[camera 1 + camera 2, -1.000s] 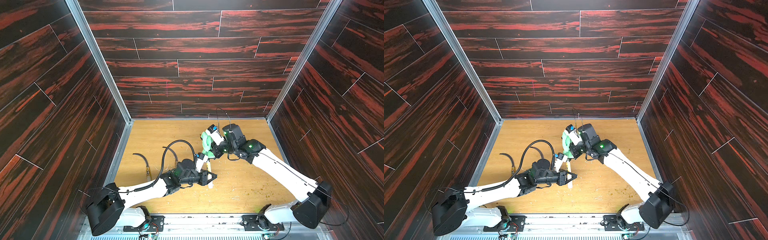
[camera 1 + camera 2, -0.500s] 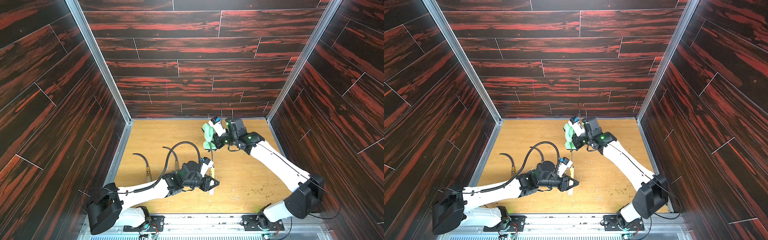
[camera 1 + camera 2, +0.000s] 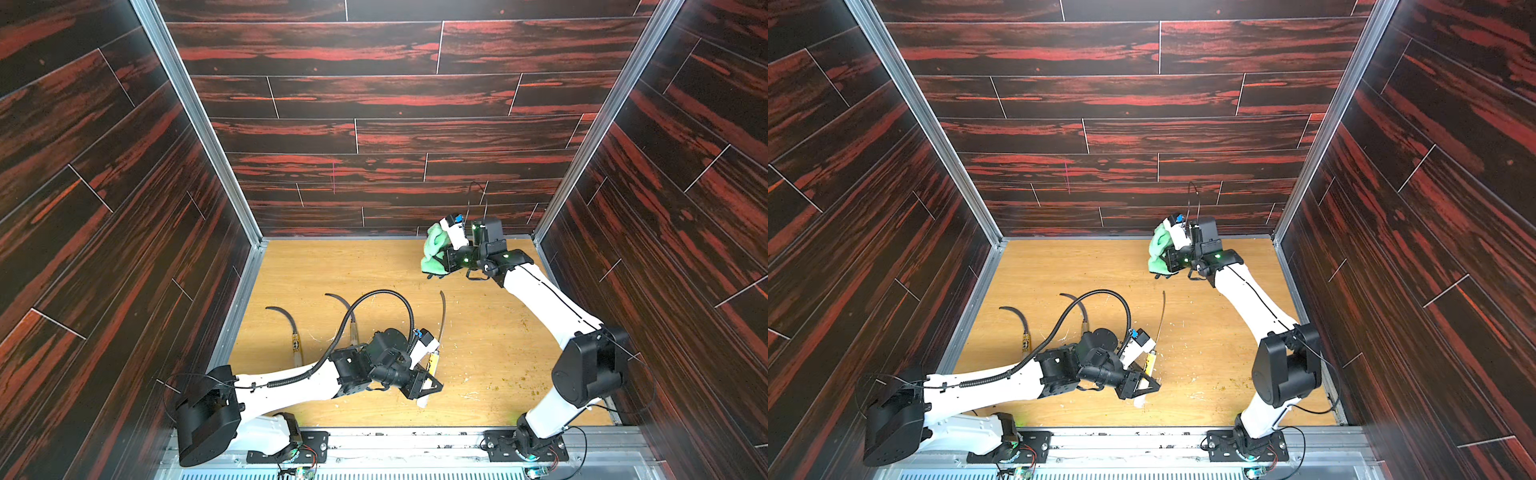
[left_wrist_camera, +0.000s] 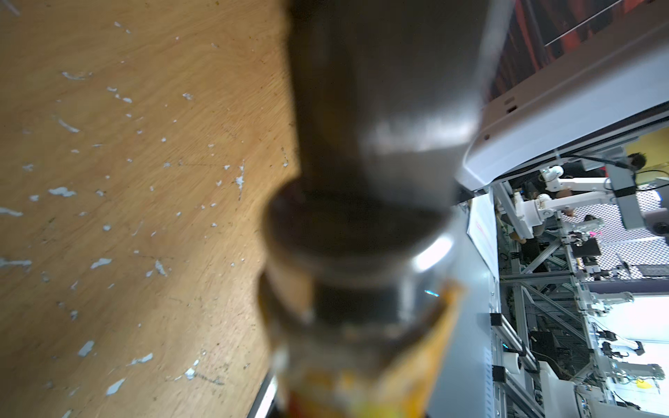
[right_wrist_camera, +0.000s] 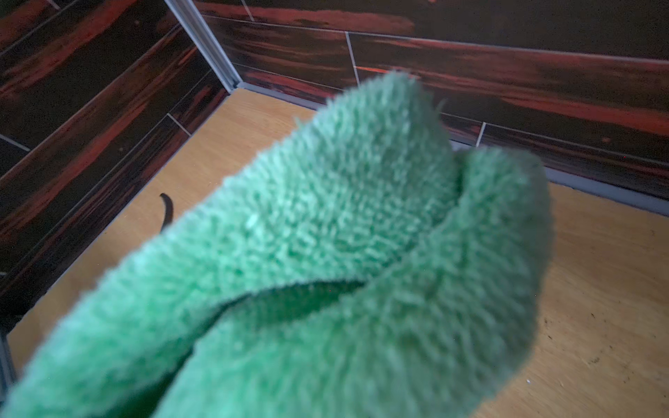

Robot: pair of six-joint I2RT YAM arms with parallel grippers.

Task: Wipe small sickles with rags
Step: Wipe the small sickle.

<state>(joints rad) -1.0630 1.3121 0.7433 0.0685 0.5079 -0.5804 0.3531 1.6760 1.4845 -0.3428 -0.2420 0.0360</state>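
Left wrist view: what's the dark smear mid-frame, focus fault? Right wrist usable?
Left wrist view: the held sickle sits too near the lens, so it blurs; the table beside it is sharp. Right wrist view: the rag fills most of the frame, soft up close. Both top views: evenly lit, crisp.

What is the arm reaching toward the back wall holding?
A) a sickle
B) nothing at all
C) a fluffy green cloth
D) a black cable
C: the right gripper is shut on the fluffy green cloth, which also fills most of the right wrist view.
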